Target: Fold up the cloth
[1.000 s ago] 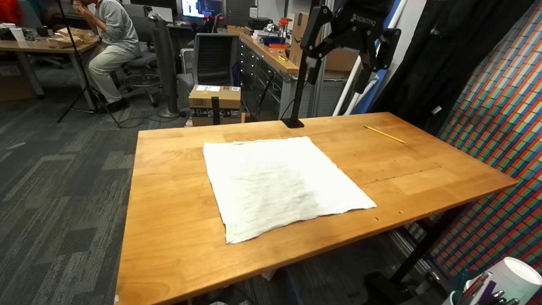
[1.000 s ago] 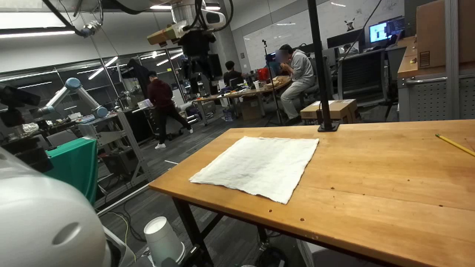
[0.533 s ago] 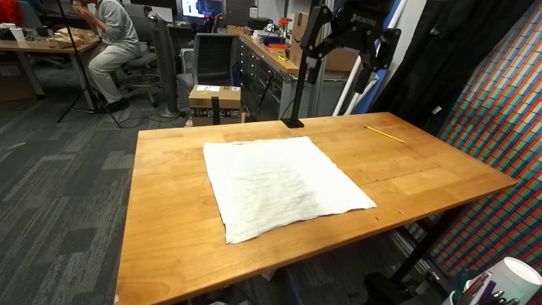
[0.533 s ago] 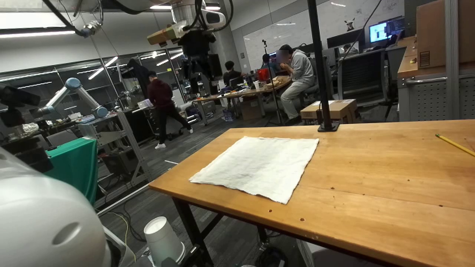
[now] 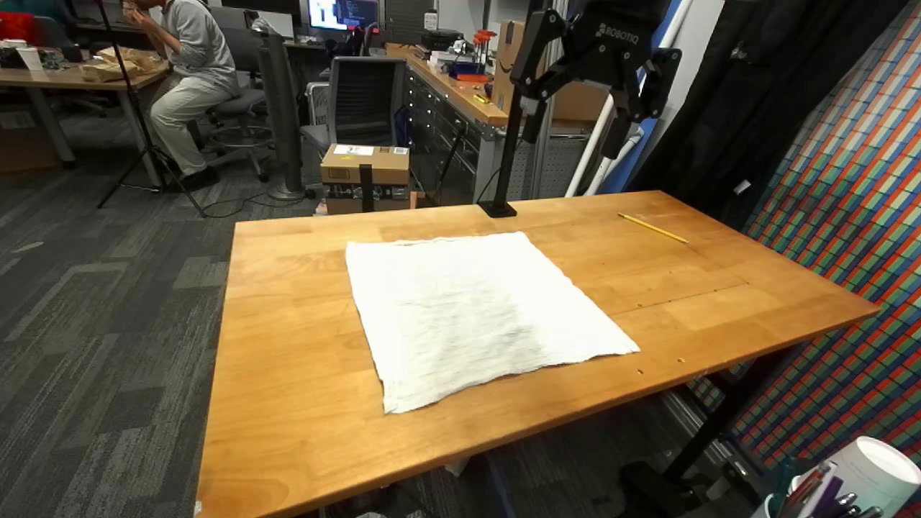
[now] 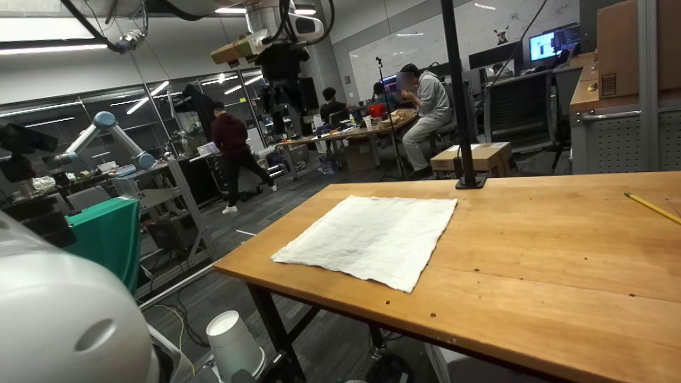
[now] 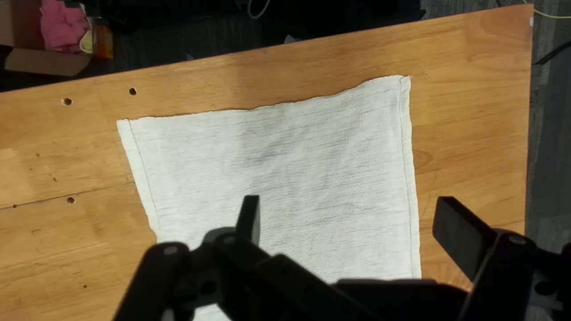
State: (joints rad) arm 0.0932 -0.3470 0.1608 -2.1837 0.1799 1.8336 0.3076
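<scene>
The white cloth (image 5: 468, 316) lies spread flat in a rough square on the wooden table, with slight wrinkles near its middle. In an exterior view the same cloth (image 6: 372, 239) reaches close to the table's near edge. High above the tabletop hangs my black gripper (image 5: 573, 137), its fingers wide apart and nothing between them. From the wrist, the gripper (image 7: 348, 205) is open over the cloth (image 7: 285, 169): the left fingertip shows against the fabric, the right one against bare wood past the hemmed side. Part of the cloth is hidden behind the gripper there.
A yellow pencil (image 5: 653, 228) rests on the wooden table (image 5: 288, 374), away from the cloth. A black pole (image 6: 463, 106) rises from a base at the table's far edge. Below table height stand a white cup (image 6: 234, 340) and a holder of pens (image 5: 820, 496).
</scene>
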